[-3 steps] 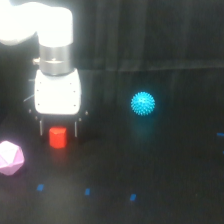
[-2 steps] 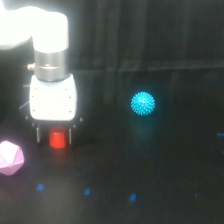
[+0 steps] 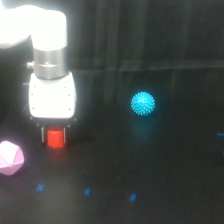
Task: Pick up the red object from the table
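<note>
The red object (image 3: 55, 138) is a small red-orange block standing on the black table (image 3: 150, 175) at the exterior view's left. My gripper (image 3: 55, 136) hangs straight down over it from the white arm (image 3: 52, 95). Its dark right finger is against the block, but a gap remains between the left finger and the block. The block's bottom is at table level and its top is visible just below the gripper body.
A pale pink polyhedron (image 3: 10, 157) lies just left of and below the gripper. A cyan spiky ball (image 3: 143, 103) sits to the right. Small blue marks (image 3: 87, 191) dot the table near the front.
The gripper came down around the red block and shifted slightly left. Its fingers closed in from a wide gap toward the block's sides.
</note>
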